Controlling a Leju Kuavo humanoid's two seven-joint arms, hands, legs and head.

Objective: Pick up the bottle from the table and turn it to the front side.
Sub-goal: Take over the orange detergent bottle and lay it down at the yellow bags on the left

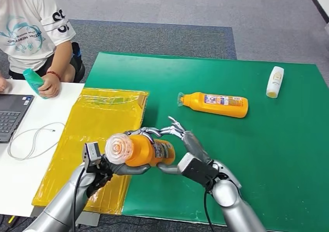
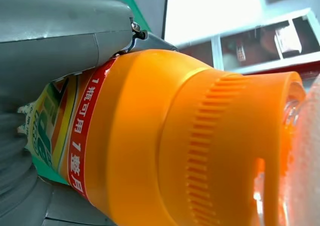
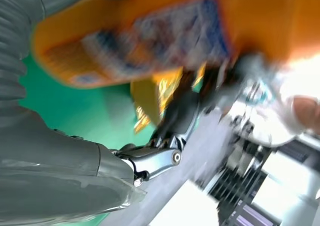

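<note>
Nearest to you, both silver arms are coming up from the bottom edge of the head view and meeting over the seam between the yellow plastic sheet point(image 1: 97, 134) and the green mat point(image 1: 233, 139). The left hand point(image 1: 116, 166) is cupping the orange bottle point(image 1: 143, 149) from below near its clear cap point(image 1: 118, 147), which is pointing back toward you; in the left wrist view the bottle's ribbed orange shoulder and red-banded label are pressing against the grey thumb, so that hand is gripping the bottle. The bottle is lying roughly level, lifted off the table, over the edge of the mat. The right hand point(image 1: 182, 139) is reaching in from the right with its forearm angled up and leftward; its fingers point(image 1: 172, 129) are stretching out past the bottle's far end and its palm is sitting just behind the base. The right wrist view is blurred, but the labelled body is lying close across its fingers, though the hand is open and not clasping the bottle.

Farther out on the mat, a second orange bottle point(image 1: 215, 104) is lying on its side, well apart from your hands. Beyond it, near the mat's right corner, a small white bottle point(image 1: 275, 81) is lying. To the far left, a person point(image 1: 31, 26) is sitting at the white table point(image 1: 38, 119), holding a teal bottle point(image 1: 34, 82), with a laptop point(image 1: 12, 113) and a white cable point(image 1: 33, 139) beside them
</note>
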